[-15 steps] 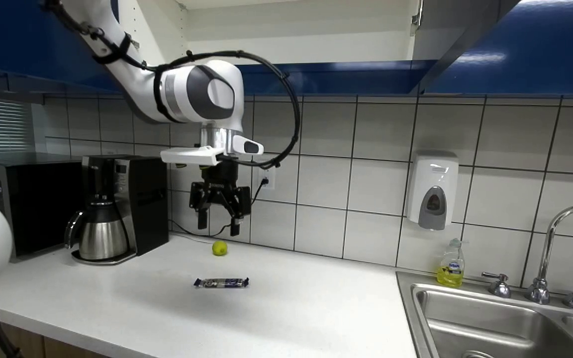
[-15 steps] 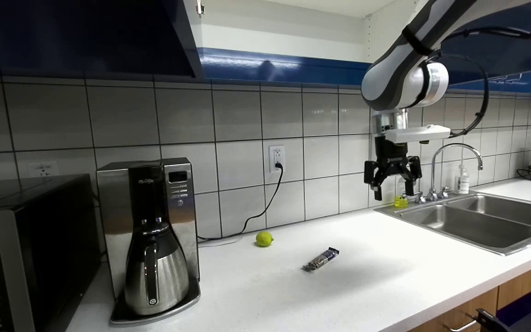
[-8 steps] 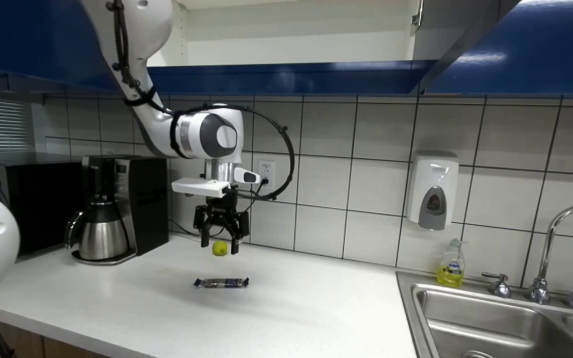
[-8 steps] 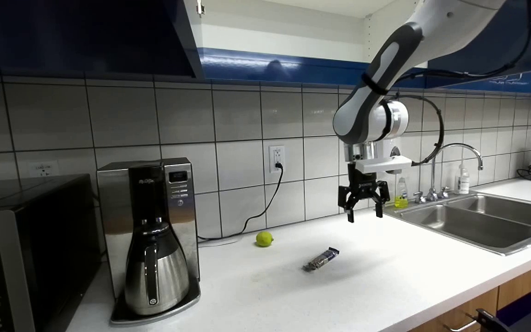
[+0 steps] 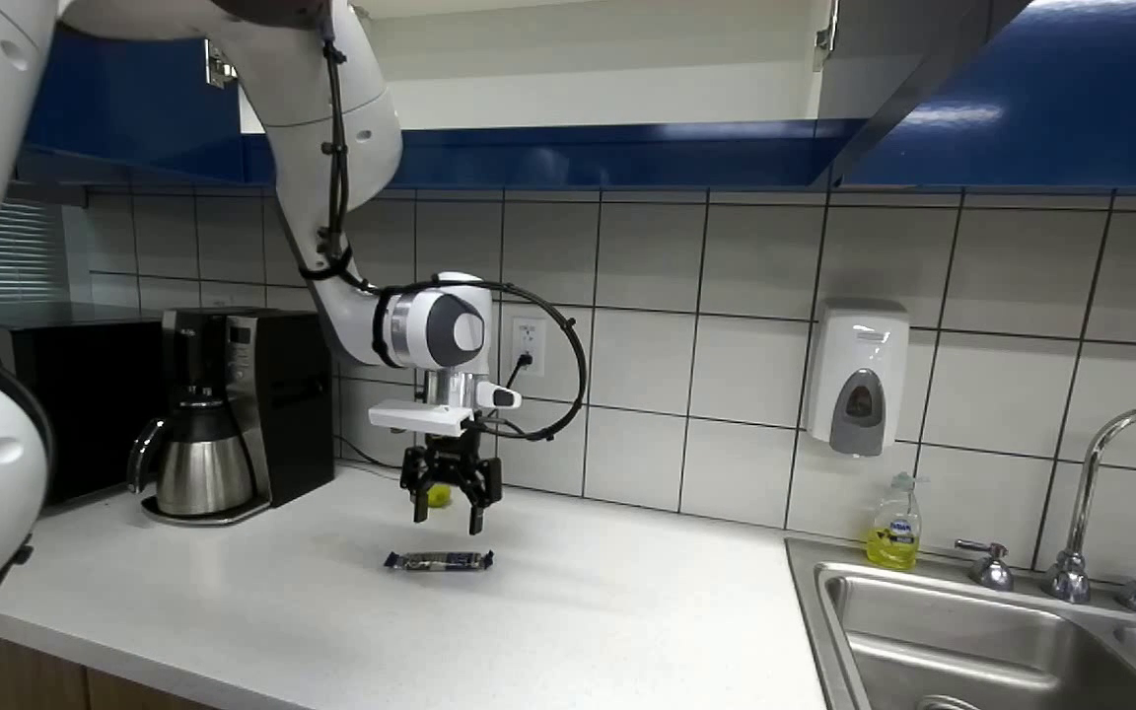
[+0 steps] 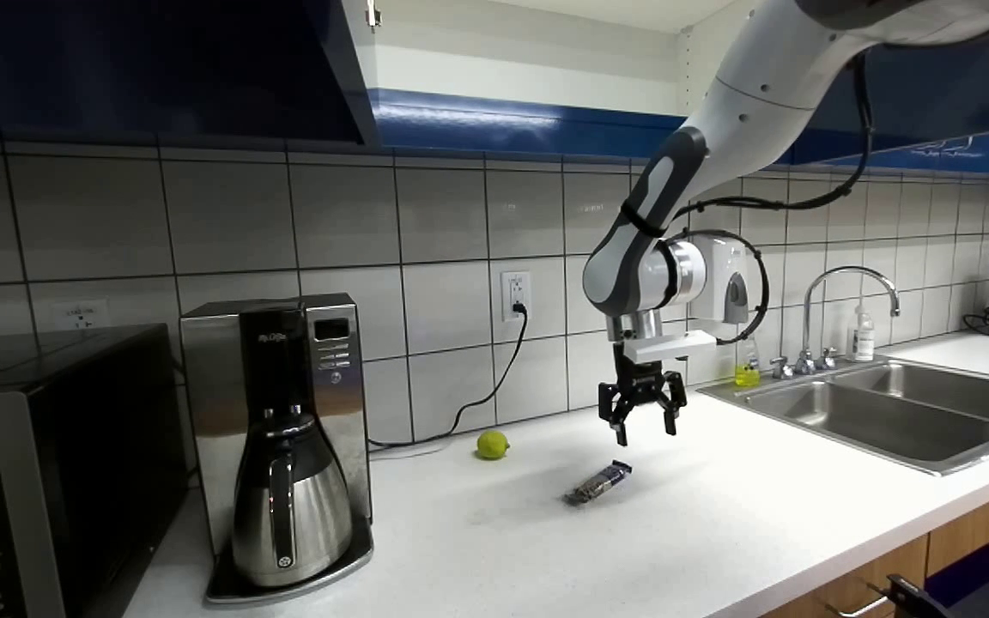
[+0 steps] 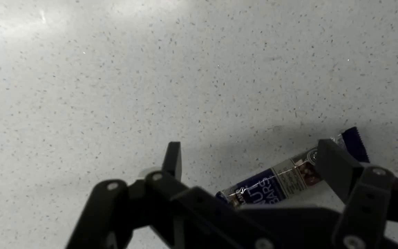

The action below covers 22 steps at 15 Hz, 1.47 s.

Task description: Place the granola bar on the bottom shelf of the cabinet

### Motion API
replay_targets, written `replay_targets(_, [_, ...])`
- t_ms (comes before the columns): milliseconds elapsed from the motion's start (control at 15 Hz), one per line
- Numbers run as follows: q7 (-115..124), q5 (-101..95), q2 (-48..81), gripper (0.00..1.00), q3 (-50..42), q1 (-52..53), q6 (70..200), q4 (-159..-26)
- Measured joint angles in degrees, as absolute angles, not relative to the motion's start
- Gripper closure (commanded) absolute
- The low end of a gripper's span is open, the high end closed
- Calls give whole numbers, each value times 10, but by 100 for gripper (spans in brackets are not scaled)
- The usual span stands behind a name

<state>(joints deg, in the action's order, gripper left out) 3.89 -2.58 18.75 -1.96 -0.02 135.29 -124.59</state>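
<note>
The granola bar (image 5: 439, 561) lies flat on the white counter, in both exterior views. In the wrist view the bar (image 7: 290, 178) runs at a slant, partly covered by a finger and the gripper body. My gripper (image 6: 646, 432) hangs pointing down, above the counter close to the bar (image 6: 599, 482) and not touching it. Its fingers are spread wide and hold nothing; the wrist view shows a broad gap at the gripper (image 7: 249, 154). Overhead the cabinet (image 5: 607, 94) stands open with a white interior. From this low angle the bottom shelf's top is hidden behind the blue front edge (image 6: 529, 120).
A yellow-green ball (image 6: 492, 445) rests near the tiled wall, partly behind the gripper in an exterior view. The coffee maker (image 6: 276, 446) and microwave (image 6: 74, 446) stand at one end, the sink (image 5: 943, 611) at the other. An open cabinet door (image 5: 1012, 108) juts out overhead.
My gripper has come down from well above the counter to a low position near the granola bar, its fingers staying spread. The bar and the ball have not moved.
</note>
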Motion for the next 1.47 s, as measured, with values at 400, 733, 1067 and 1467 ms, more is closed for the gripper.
replay_targets(400, [39,-26,273,0,-19,20,1353,-1175])
replay_targets(733, [39,-27,320,0,-19,30,1353,-1130])
replay_targets(1067, [39,-27,326,0,-19,30,1353,-1128])
replay_targets(1467, [39,-27,326,0,-20,30,1353,-1128])
